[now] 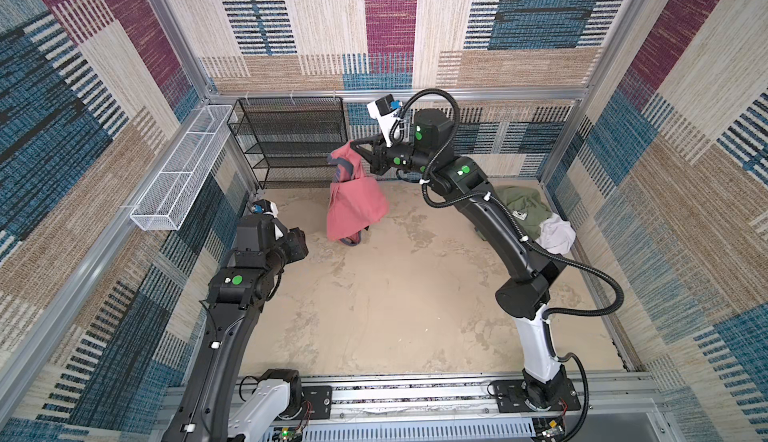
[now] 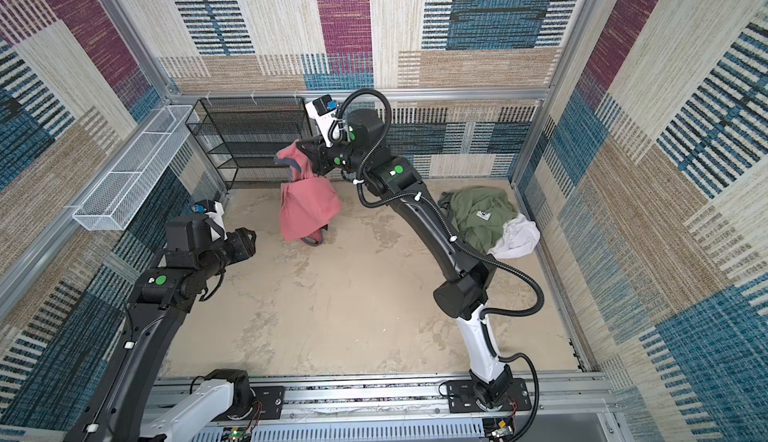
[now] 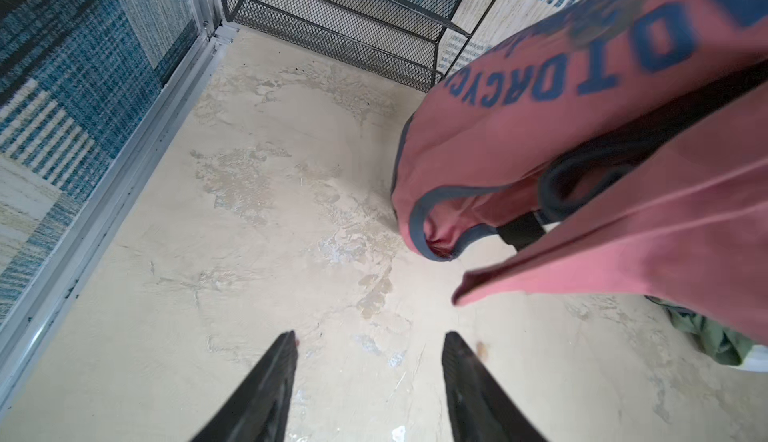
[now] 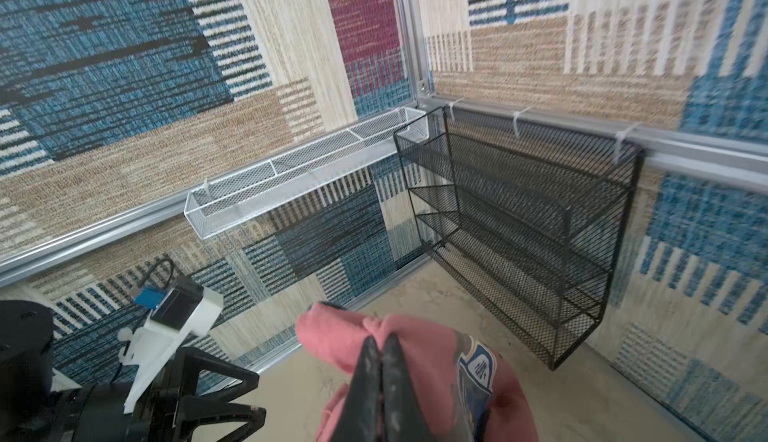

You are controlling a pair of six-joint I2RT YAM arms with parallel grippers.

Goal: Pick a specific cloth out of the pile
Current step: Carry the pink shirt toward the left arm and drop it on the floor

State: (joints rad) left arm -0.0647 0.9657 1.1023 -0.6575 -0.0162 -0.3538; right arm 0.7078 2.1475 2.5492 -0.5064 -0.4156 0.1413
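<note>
The cloth (image 1: 355, 211) hangs near the black rack (image 1: 291, 141), pile (image 1: 523, 207) well apart.

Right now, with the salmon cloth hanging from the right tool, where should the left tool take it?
Take the loose lower corner of the cloth, coming in from the left tool's side. The cloth hangs bunched from the shut right tool; that corner points toward the open left tool, a thin flap, likely easier than the folds.

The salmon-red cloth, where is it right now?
In both top views the cloth hangs from the right gripper by the right end of the black mesh rack, apart from the pile far to its right.
</note>
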